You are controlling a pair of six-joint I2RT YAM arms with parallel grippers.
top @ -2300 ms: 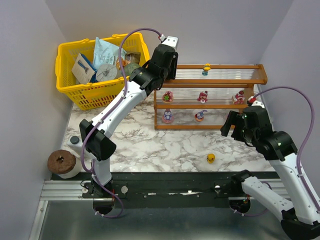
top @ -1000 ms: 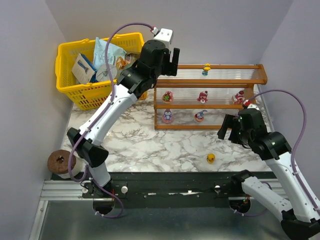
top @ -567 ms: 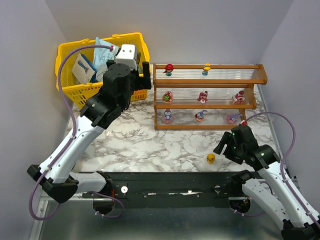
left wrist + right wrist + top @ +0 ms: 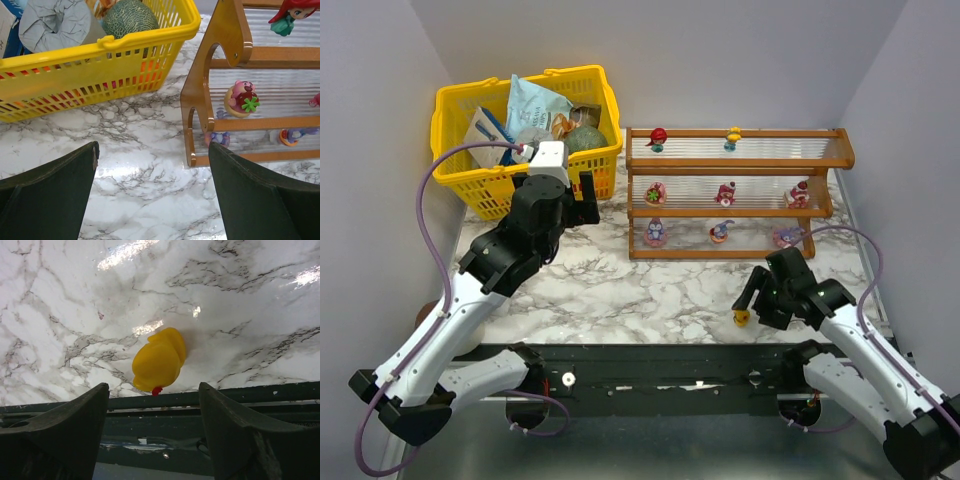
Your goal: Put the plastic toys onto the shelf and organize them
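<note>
**One duck off the shelf, both claws released**

Only the right wrist view shows the gap plainly. The yellow duck point(image 4: 159, 360) sits on the marble tabletop point(image 4: 65, 300) near its front edge, red beak toward that edge. It lies between the spread fingers of the right claw point(image 4: 152, 432) and touches neither. In the top view the right claw point(image 4: 748, 300) hovers over the duck point(image 4: 742, 319) and covers part of it.

The left claw point(image 4: 586, 193) hangs wide open, holding nothing, between the yellow basket point(image 4: 470, 195) and the shelf point(image 4: 770, 212). Its wrist view brings out what the top view blurs: a pink round toy point(image 4: 240, 99) with a green flower on the middle tier, and a netted melon point(image 4: 130, 17) and a crumpled grey wrapper point(image 4: 57, 22) in the basket point(image 4: 100, 55).

The shelf carries eight toys: two on top, three in the middle, three below. In the left wrist view the red-haired figure point(image 4: 292, 12) is cut off at the top edge. A purple toy point(image 4: 217, 137) on the bottom tier is half hidden behind the side post point(image 4: 210, 75).
</note>
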